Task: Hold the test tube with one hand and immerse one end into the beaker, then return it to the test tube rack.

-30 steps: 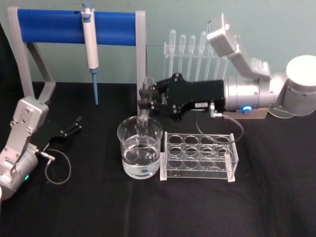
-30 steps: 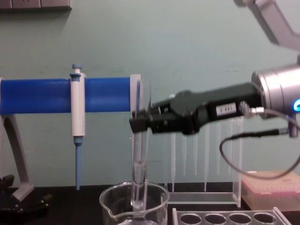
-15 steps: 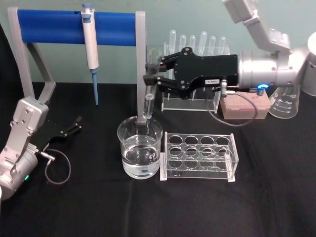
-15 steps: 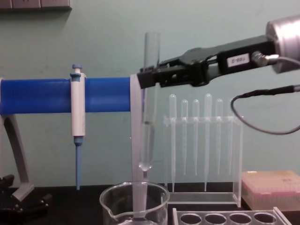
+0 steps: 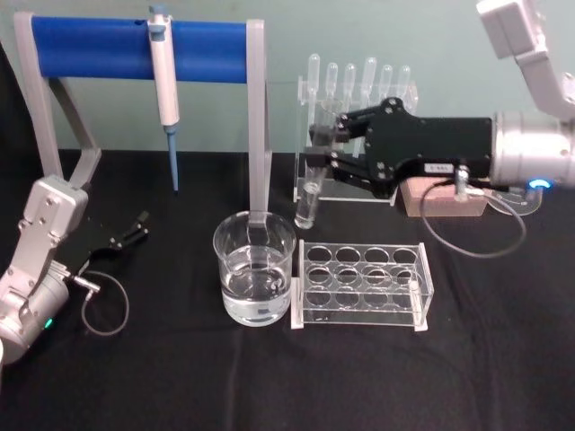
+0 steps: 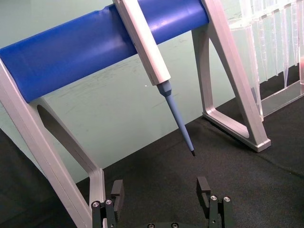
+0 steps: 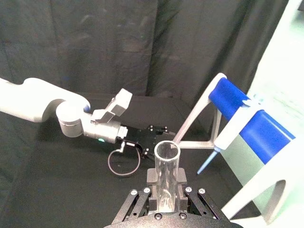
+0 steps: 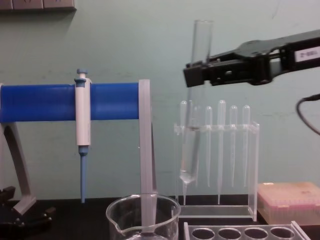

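Head: black right claw [image 5: 322,144] shut tight on long clear glass test tube [image 5: 308,193], upright, hanging below claw | Chest: wide clear glass beaker [image 8: 120,222] low, left of claw, not touching tube | Left wrist: black left claw [image 6: 161,190] wide open, holding nothing

Black-clothed table [image 5: 180,377]. Part-filled beaker [image 5: 254,269] about centre, test tube rack [image 5: 364,285] hard against it at 3 o'clock, may be touching. Blue-bar stand [image 5: 256,135] at 11, pipette holder [image 5: 346,184] at 1, pink box [image 5: 445,199] at 2.
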`<move>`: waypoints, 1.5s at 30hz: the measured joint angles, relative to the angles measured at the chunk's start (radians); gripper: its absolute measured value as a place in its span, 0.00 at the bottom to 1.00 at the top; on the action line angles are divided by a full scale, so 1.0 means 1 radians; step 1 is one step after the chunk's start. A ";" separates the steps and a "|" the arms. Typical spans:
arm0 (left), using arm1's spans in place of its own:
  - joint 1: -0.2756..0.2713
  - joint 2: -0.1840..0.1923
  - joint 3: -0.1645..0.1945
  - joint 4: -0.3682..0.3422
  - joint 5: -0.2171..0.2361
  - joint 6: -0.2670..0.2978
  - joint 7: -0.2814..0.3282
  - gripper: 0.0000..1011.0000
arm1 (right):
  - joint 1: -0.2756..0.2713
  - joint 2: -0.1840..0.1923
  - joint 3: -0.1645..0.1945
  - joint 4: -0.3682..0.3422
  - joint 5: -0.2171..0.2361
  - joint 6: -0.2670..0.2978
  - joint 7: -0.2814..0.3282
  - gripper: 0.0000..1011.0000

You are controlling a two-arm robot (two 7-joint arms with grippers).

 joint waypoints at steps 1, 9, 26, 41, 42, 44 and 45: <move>0.000 0.000 0.000 0.000 0.000 0.000 0.000 0.99 | -0.006 0.008 0.004 -0.008 0.002 0.000 -0.004 0.23; 0.000 0.000 0.000 0.000 0.000 0.000 0.000 0.99 | -0.084 0.070 0.037 -0.068 0.010 -0.009 -0.054 0.23; 0.000 0.000 0.000 0.000 0.000 0.000 0.000 0.99 | -0.241 0.105 0.100 -0.129 -0.017 -0.048 -0.171 0.23; 0.000 0.000 0.000 0.000 0.000 0.000 0.000 0.99 | -0.286 0.089 0.116 -0.120 -0.062 -0.058 -0.178 0.23; 0.000 0.000 0.000 0.000 0.000 0.000 0.000 0.99 | -0.291 0.089 0.120 -0.118 -0.064 -0.059 -0.178 0.23; 0.000 0.000 0.000 0.000 0.000 0.000 0.000 0.99 | -0.300 0.088 0.127 -0.114 -0.065 -0.060 -0.177 0.23; 0.000 0.000 0.000 0.000 0.000 0.000 0.000 0.99 | -0.302 0.087 0.129 -0.113 -0.065 -0.060 -0.177 0.23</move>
